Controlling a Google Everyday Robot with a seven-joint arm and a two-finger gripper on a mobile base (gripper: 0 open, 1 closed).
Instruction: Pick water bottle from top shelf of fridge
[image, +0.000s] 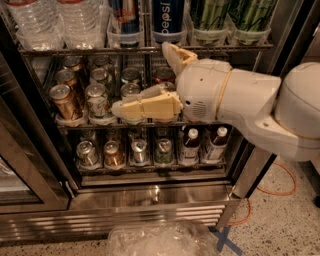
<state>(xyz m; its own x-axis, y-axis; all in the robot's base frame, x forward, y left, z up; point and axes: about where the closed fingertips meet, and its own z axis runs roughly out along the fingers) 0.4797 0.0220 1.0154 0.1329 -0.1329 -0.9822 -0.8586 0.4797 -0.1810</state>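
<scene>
The fridge (150, 197) stands open, with a steel base panel. Its top shelf (90, 50) is a wire rack with clear lane trays. Two rows of clear ribbed water bottles (80, 22) stand at its left end; their caps are cut off by the picture's top edge. My gripper (140, 77) is open and empty, in front of the middle rack, right of and below the water bottles. One cream finger (145, 106) points left over the cans. The other finger (175, 56) points up at the top shelf's edge near the Pepsi can (167, 20).
A Red Bull can (125, 20) and green bottles (220, 20) share the top shelf. Soda cans (65, 100) fill the middle rack; cans and dark bottles (190, 145) fill the lower one. The glass door (25, 165) hangs open at left. A plastic bag (160, 240) and an orange cable (270, 190) lie on the floor.
</scene>
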